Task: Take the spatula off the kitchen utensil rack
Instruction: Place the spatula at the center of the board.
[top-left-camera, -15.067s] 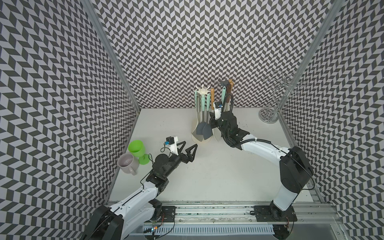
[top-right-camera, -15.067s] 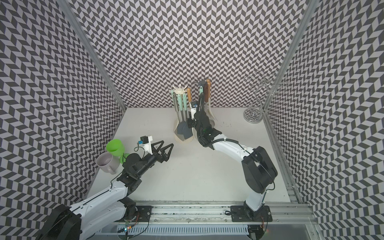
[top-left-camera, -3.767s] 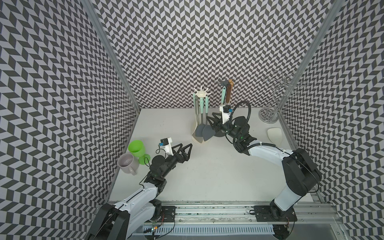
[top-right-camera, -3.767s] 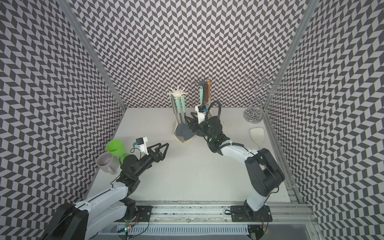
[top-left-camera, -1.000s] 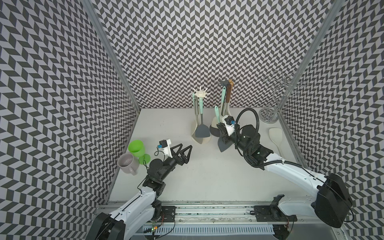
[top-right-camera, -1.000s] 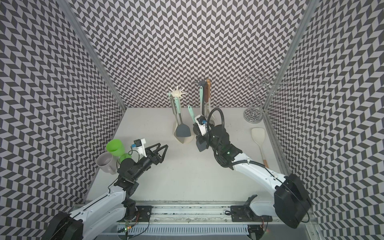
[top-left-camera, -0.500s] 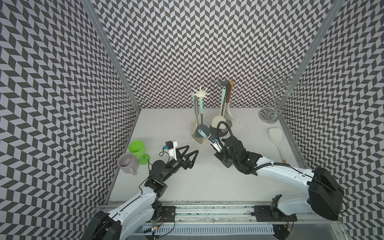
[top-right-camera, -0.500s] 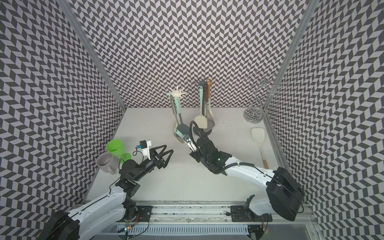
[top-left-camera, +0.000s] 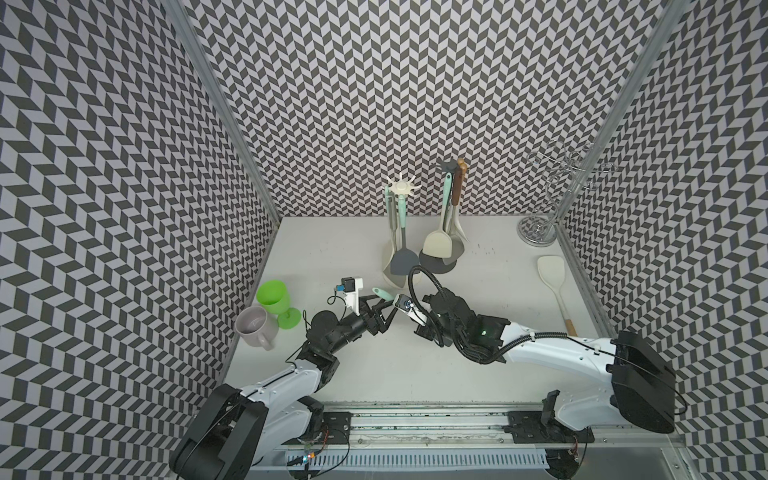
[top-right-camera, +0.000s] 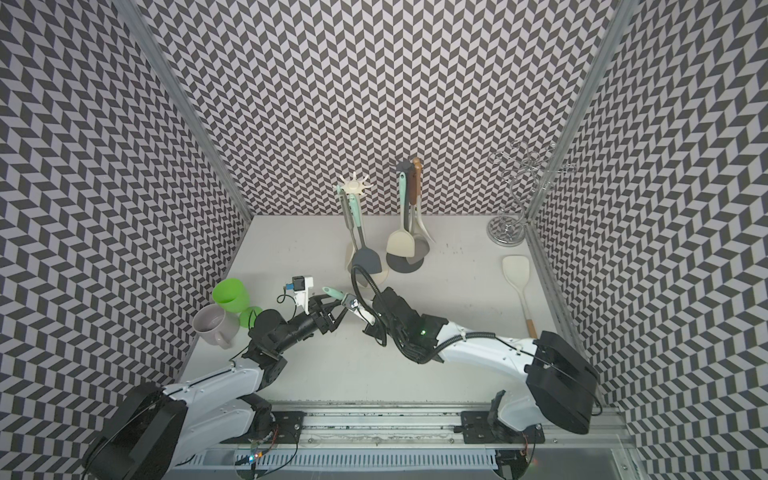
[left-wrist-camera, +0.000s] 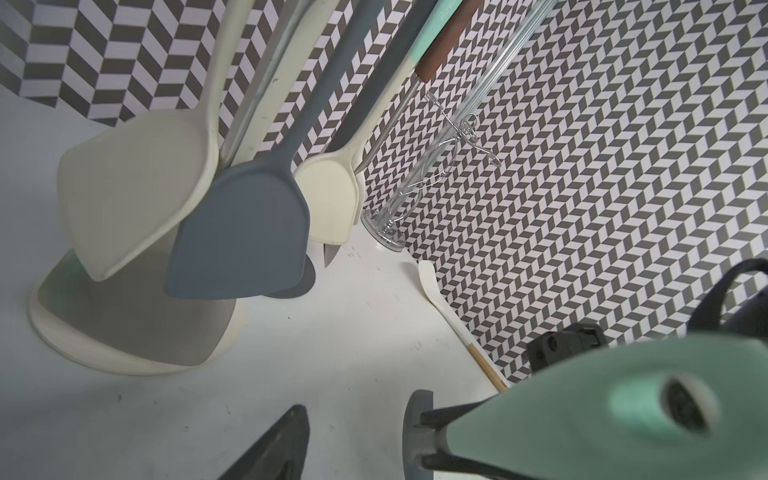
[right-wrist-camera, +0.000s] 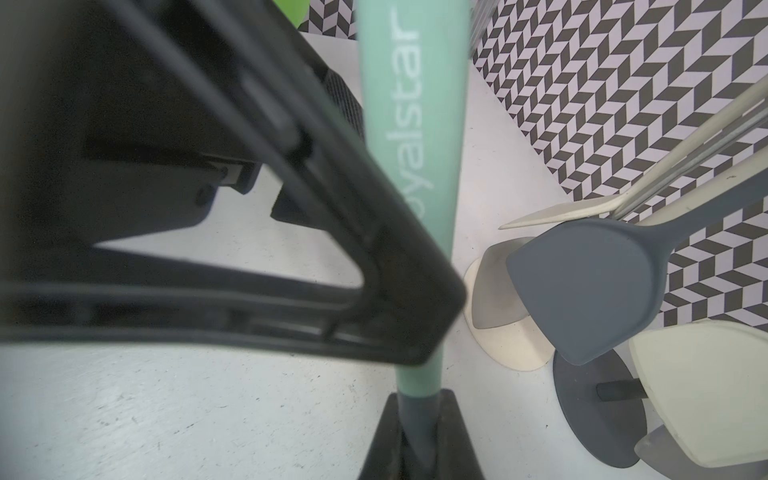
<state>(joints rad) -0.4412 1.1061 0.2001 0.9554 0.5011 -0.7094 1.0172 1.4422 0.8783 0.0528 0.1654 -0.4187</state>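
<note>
Fingers, right arm: right fingers (right-wrist-camera: 384, 449) clamped shut on the dark grey neck of the mint-handled plastic spatula (right-wrist-camera: 409, 166). Left fingers (left-wrist-camera: 278, 449): spread apart at the handle's free end, beside its hanging hole. One finger crosses in front of the handle in the right wrist view, so whether the handle sits squarely between them cannot be told. Location of item: spatula clear of both racks, held in the air over the white bench (top-left-camera: 374, 374), just near of the cream utensil rack with the star-shaped top (top-left-camera: 401, 189); blade hidden under the right arm. Status, judged: removal done, a pass between arms apparently in hand.

Hazards, judged:
1. If the right fingers let go before the left ones have closed, the spatula falls to the bench.
2. A pinch on the tapered, smooth handle tip leaves the blade as a long lever, so the spatula may swivel or slide out.
3. Both sets of fingers and the wrist cameras are crowded together, so a misjudged closing could knock them against each other.
4. The right arm's black cable loop (top-left-camera: 415, 276) stands close to the slate-grey spatula (top-left-camera: 403, 262) hanging on the cream rack, so a swing might snag it.
5. The lime-green plastic goblet (top-left-camera: 272, 297) and pale grey mug (top-left-camera: 253, 328) sit just left of the left arm and could be toppled if it sweeps that way.
</note>
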